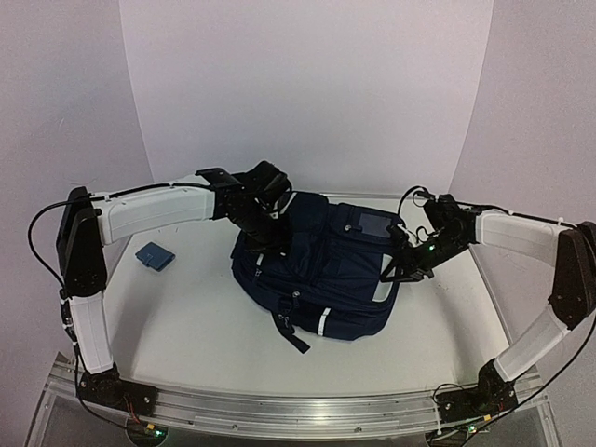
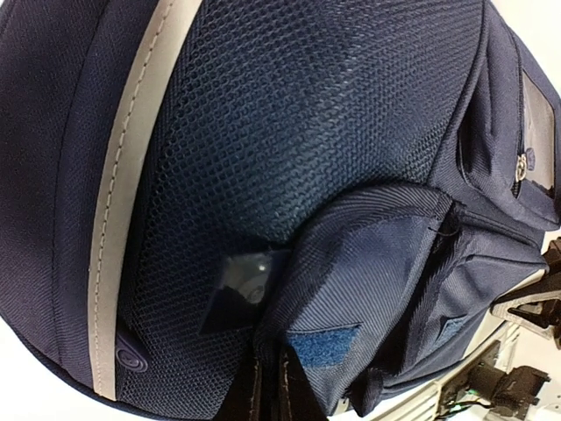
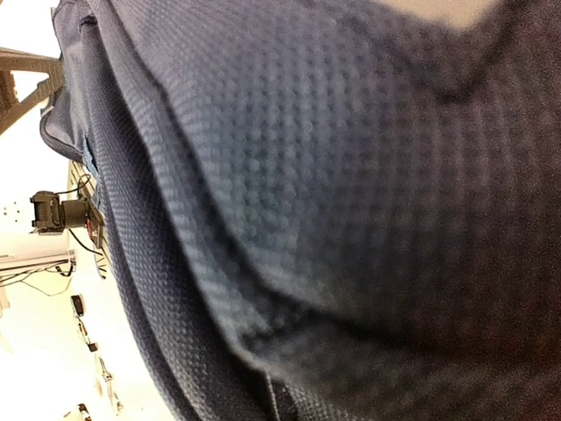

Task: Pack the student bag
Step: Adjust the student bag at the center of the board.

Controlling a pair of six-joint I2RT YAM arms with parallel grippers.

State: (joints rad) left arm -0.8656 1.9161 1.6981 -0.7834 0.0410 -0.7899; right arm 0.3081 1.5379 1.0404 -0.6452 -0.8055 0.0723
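The student bag (image 1: 321,270), a dark navy backpack, lies in the middle of the table with its black straps trailing toward the front. My left gripper (image 1: 272,230) is at its upper left corner. In the left wrist view my left gripper (image 2: 267,390) is shut, pinching the fabric edge between the mesh side pocket (image 2: 263,132) and a pocket flap with a blue velcro patch (image 2: 323,346). My right gripper (image 1: 408,264) is at the bag's right edge. The right wrist view is filled with the student bag's (image 3: 333,175) fabric, gathered toward the jaws; the fingers are hidden.
A small flat blue object (image 1: 155,255) lies on the white table (image 1: 186,335) to the left of the bag, below my left arm. White walls close in the back and both sides.
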